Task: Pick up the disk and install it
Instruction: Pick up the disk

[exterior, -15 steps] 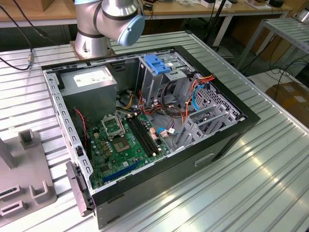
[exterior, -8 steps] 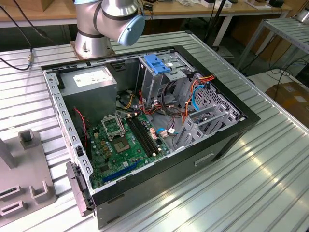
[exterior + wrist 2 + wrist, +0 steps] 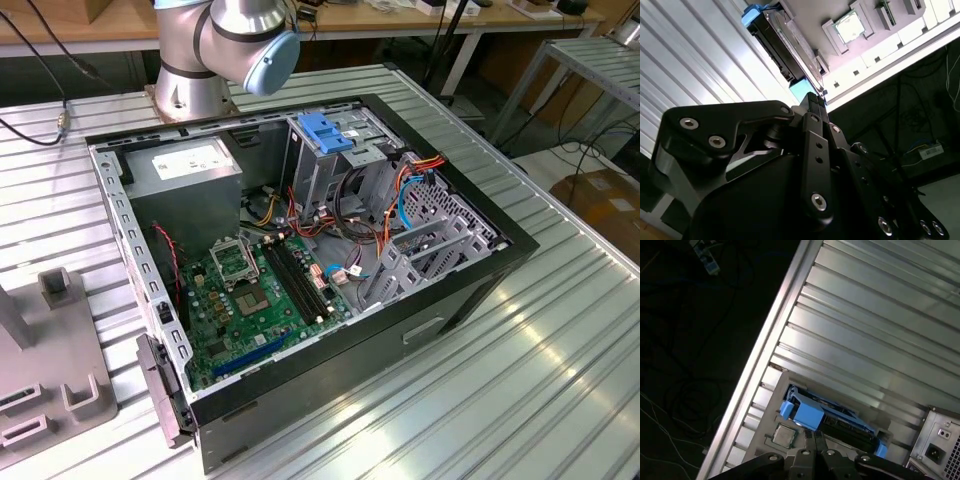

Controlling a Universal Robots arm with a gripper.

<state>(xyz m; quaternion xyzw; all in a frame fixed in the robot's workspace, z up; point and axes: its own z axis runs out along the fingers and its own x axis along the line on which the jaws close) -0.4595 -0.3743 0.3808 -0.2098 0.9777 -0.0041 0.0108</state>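
My tool (image 3: 813,436), seemingly pressed together, hangs just beside the blue frame of the disk (image 3: 835,420), which stands on edge in a grey holder (image 3: 770,407) on the ribbed worktop (image 3: 880,340).

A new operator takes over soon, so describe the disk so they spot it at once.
On the ribbed metal table, find the grey holder plate near its edge. The disk stands on edge in that plate, a long slab clipped in a bright blue frame; the square chip beside it lies flat and has no blue.
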